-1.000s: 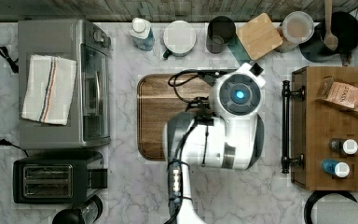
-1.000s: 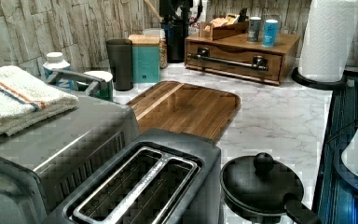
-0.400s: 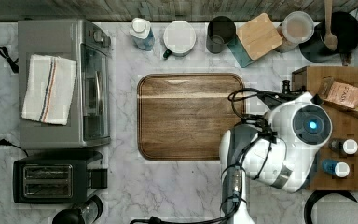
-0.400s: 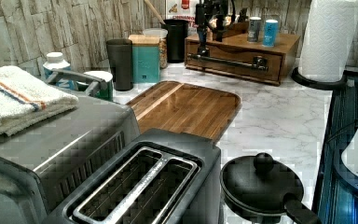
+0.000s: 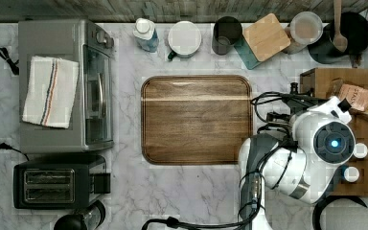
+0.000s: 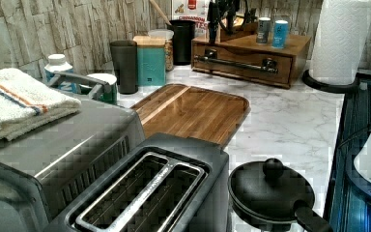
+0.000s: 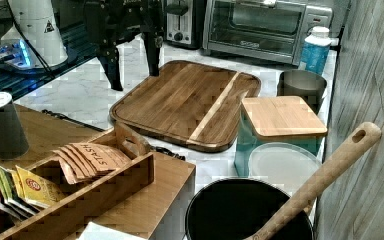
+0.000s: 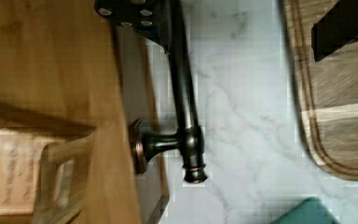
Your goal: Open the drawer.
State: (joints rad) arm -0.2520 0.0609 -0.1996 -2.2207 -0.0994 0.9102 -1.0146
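Drawer (image 6: 241, 65) sits closed in the small wooden cabinet (image 6: 290, 46) at the far end of the marble surface (image 6: 290, 121), beyond the cutting board (image 6: 193, 111). Tool (image 7: 132, 55) hangs above the drawer's black bar handle (image 8: 184, 98), fingers (image 7: 112, 70) spread wide, one finger on each side of the bar, not touching it. Tea packets (image 7: 92, 157) rest in a tray atop the cabinet.
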